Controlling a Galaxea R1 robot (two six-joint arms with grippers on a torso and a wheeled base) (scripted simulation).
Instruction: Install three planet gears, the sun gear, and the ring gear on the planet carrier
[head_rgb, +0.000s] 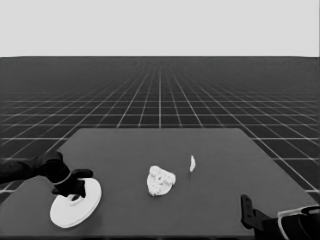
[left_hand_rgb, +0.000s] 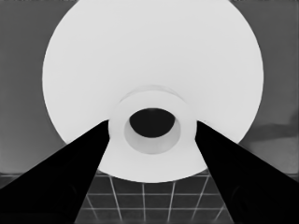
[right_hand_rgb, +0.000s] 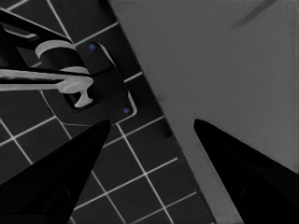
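- The gears sit clustered on the smaller white round part (head_rgb: 161, 181) at mid-bench, apparently installed; the topping step remains.
- The left hand (head_rgb: 76, 190) grips the raised hub of the larger white round part (left_hand_rgb: 153, 88), a smooth, thick-rimmed disc, at the dark bench's (head_rgb: 220, 200) left end.
- A thin white piece (head_rgb: 192, 163) lies nearby.
- The right hand (right_hand_rgb: 152, 126) waits, spread and empty.

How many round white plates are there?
2. The larger round part is at the table's left end, in the left gripper; the smaller round part lies mid-table, lumpy with gears that I cannot count.
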